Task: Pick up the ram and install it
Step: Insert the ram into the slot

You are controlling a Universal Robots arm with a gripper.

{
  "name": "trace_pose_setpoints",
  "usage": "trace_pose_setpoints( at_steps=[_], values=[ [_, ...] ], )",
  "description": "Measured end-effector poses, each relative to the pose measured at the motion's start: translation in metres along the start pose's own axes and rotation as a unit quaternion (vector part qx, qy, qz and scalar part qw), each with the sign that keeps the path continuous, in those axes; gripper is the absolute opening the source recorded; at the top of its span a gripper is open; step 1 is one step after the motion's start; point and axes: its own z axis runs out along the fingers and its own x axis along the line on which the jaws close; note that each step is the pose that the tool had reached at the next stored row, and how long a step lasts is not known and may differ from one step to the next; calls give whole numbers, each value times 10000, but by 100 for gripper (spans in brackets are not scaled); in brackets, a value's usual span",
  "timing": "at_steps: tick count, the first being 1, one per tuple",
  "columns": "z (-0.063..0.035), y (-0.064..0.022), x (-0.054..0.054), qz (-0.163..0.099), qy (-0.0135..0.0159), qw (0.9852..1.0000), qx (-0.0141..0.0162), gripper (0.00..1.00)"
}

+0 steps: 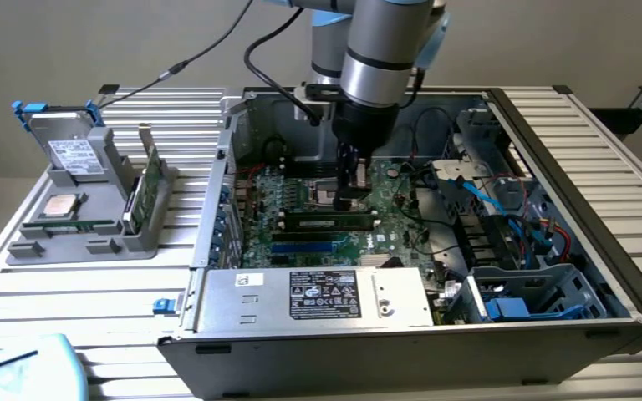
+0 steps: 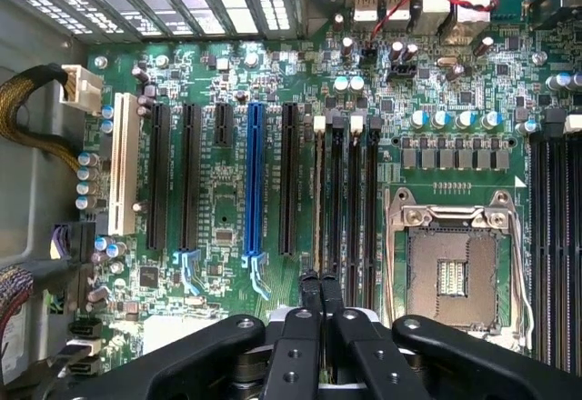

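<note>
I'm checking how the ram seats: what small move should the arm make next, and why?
Probably a short push straight down. The gripper is shut with nothing between its fingers, tips right above the ram, which already lies among the black slots; whether it has clicked in cannot be seen.

The setting looked like a robotics lab or test bench. An opened desktop computer case (image 1: 410, 251) lay on a table of ribbed aluminium profiles (image 1: 76, 292), its green motherboard (image 2: 273, 191) exposed. At the exterior view's left stood a grey fixture (image 1: 87, 209) holding spare computer parts, and an industrial robot arm (image 1: 383, 50) with trailing cables reached down into the case.
</note>
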Motion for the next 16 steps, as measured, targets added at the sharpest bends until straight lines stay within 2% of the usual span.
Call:
trace_pose_setpoints(
  at_steps=[2, 3, 4, 5, 7, 8, 11, 13, 16],
  values=[
    [-3, -23, 0, 1, 0, 10000, 15, 10],
    [-4, -27, 1, 3, 1, 10000, 28, 10],
    [-5, -28, 0, 6, 2, 10000, 54, 10],
    [-5, -29, 0, 9, 1, 10000, 91, 10],
    [-4, -29, -2, 19, 2, 9998, 204, 10],
    [-4, -29, -3, 23, 4, 9997, 243, 10],
    [-2, -29, -4, 26, 4, 9996, 274, 10],
    [1, -30, -4, 30, 5, 9995, 307, 10],
    [10, -32, -6, 30, 4, 9995, 317, 10]
  ],
)
